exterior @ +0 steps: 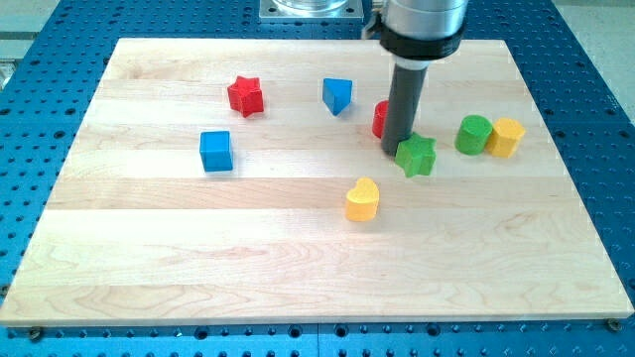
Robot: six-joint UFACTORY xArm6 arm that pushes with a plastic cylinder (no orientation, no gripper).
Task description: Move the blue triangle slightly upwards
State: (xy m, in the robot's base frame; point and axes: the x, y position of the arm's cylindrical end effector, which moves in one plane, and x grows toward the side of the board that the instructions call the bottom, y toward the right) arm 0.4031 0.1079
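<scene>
A pale wooden board (298, 268), planks running left to right, lies on a blue perforated metal table (40, 337), with a grey metal base (310, 9) showing at the view's top edge. The rod (404, 99) comes straight down from a dark collar, and my tip (399, 151) rests on the board; it is a bare rod, so it grasps nothing. A green star (417, 156) sits just to the tip's right and seems to touch it, though I cannot be sure. A red block (380, 119), shape unclear since the rod hides most of it, is tucked just behind the rod on its left. The blue triangle (337, 95) stands up and to the left of the tip, apart from it. Farther left is a red star (245, 96), and a blue cube (215, 151) lies well off to the left. Below the tip, a little left, is a yellow heart (363, 199). To the right sit a green block (473, 135) and a yellow block (506, 137), touching each other.
</scene>
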